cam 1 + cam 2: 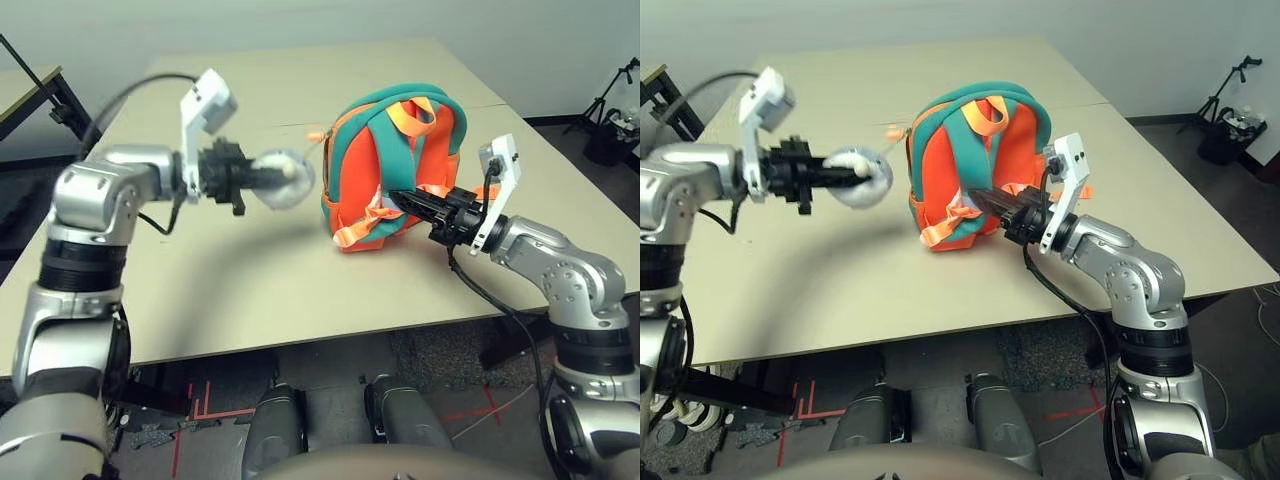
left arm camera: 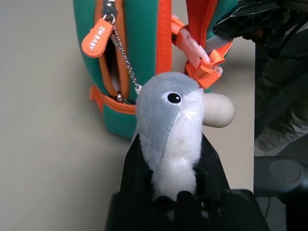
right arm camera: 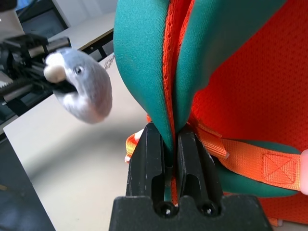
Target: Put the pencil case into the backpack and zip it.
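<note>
The teal and orange backpack point(image 1: 385, 160) stands upright in the middle of the table. My left gripper point(image 1: 262, 180) is shut on the grey-white plush fish charm point(image 2: 168, 120), held in the air to the left of the backpack. A thin chain point(image 2: 126, 57) runs from the charm to the side zip by the orange zip pull point(image 2: 96, 37). That zip stands partly open. My right gripper point(image 3: 168, 132) is shut on a teal shoulder strap of the backpack point(image 3: 144, 57), near its middle beside the orange straps point(image 3: 245, 156). The pencil case is hidden.
The beige table point(image 1: 250, 290) has bare room to the left and in front of the backpack, and its front edge is close to me. Another table point(image 1: 20, 85) stands at the far left. A tripod stand point(image 1: 610, 100) stands on the floor at the far right.
</note>
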